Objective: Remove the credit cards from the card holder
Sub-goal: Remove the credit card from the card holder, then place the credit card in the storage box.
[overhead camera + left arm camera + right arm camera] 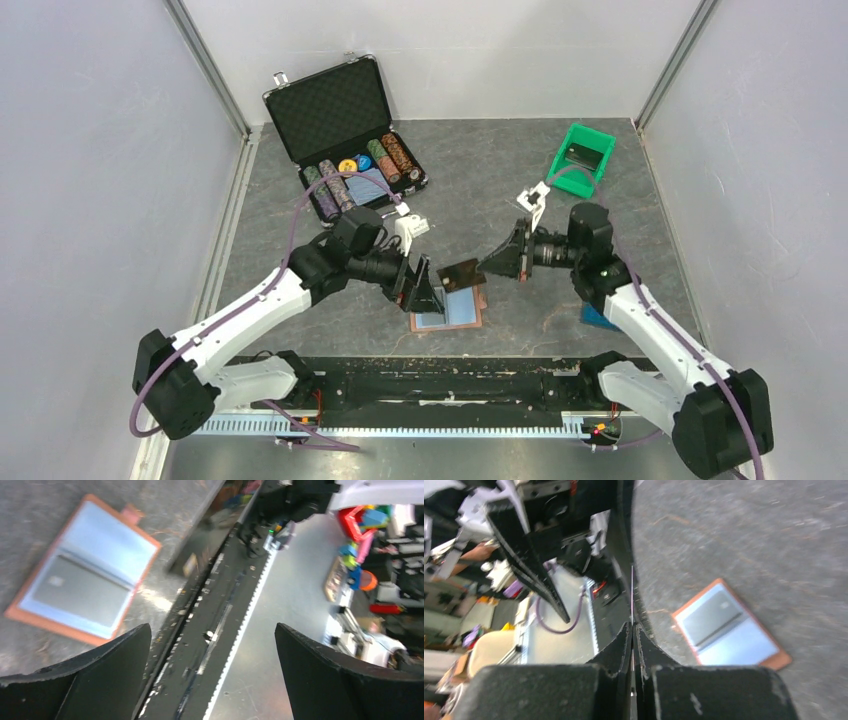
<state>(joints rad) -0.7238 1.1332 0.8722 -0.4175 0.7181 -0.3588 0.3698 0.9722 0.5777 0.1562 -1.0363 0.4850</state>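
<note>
The right gripper (632,630) pinches 1 thin credit card (632,592), seen edge-on, between closed fingers. Right of it, the card holder (746,647) lies open on the grey table (749,530), a second credit card (713,616) in its upper-left half.

Start from your black base rail (450,385), which has a white toothed strip (400,425) along its near edge. At the rail's left end, your left arm (250,310) is made of white shell links between bulky black joint housings, with a purple cable (292,235) looping along it. At the rail's right end, your right arm (645,330) has the same white links, black joints and its own purple cable (680,340), plus a small green light (607,270) on a black housing. Your left gripper (425,285) and right gripper (488,265) are matt black, with broad wedge-shaped fingers (100,680) narrowing towards the tips
</note>
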